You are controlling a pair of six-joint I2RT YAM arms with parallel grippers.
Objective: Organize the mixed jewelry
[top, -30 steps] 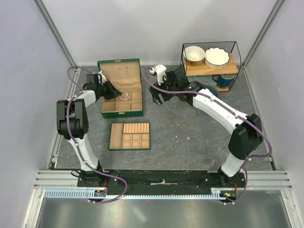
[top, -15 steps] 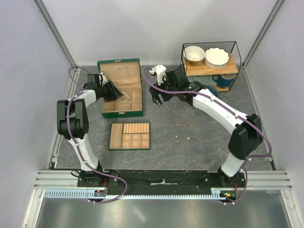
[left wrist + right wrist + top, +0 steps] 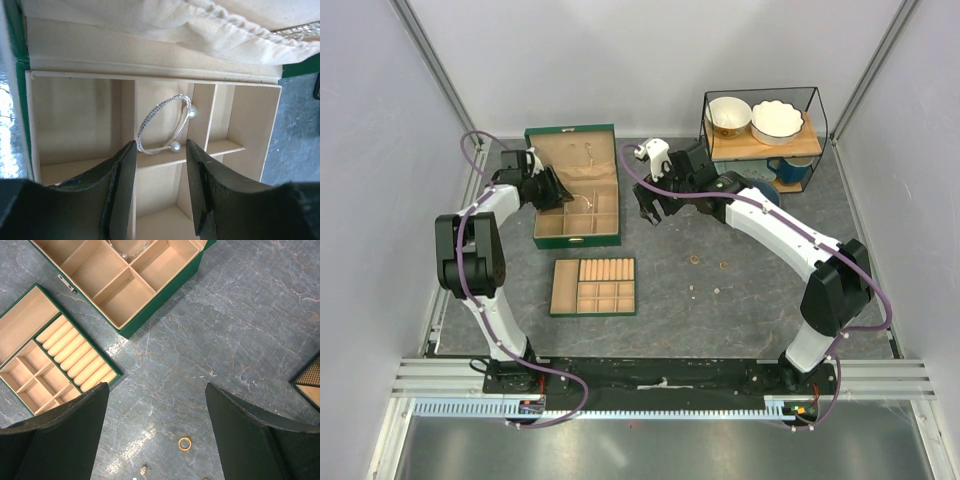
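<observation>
Silvery beaded bangle [image 3: 174,146], pearl-tipped, rests on tan box [image 3: 150,70] divider; my left gripper [image 3: 160,150] unclenched, right gripper [image 3: 156,390] agape over gold ring [image 3: 184,443].

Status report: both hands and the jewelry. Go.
Left hand open over the green box, bangle lying inside, free. Right hand open, empty, above the table. Gold ring and small pieces loose on table. Nothing blocking.
</observation>
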